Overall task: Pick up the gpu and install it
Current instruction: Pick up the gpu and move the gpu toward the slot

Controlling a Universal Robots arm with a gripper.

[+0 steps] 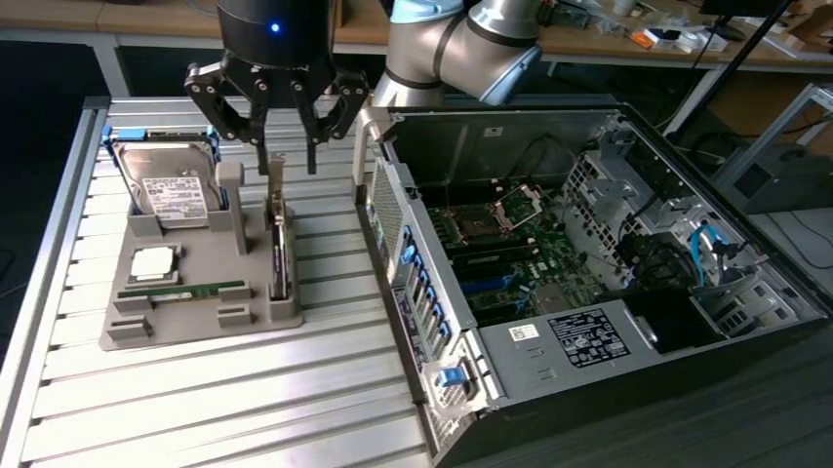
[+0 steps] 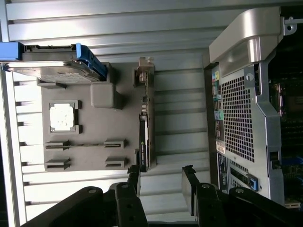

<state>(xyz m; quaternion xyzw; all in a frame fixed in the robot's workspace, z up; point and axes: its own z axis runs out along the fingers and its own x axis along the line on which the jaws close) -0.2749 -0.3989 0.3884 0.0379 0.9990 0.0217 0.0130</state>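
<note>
The gpu [image 1: 277, 249] stands on edge in a slot along the grey holder tray [image 1: 195, 320], on the side nearest the computer case, with its silver bracket at the far end. In the wrist view the gpu [image 2: 144, 132] is a thin dark strip on the tray [image 2: 104, 132]. My gripper [image 1: 288, 164] hangs well above the card, towards its near end, open, with nothing between its fingers. Seen from the wrist, the gripper [image 2: 161, 183] has one finger in line with the card and the other off to the case side.
The tray also holds a silver hard drive [image 1: 170, 187] in a blue carrier, a square processor [image 1: 154, 261] and a green memory stick [image 1: 182, 290]. The open computer case [image 1: 729, 292] lies at the exterior view's right, with its motherboard [image 1: 501, 244] exposed. Everything rests on a slatted metal table [image 1: 234, 390].
</note>
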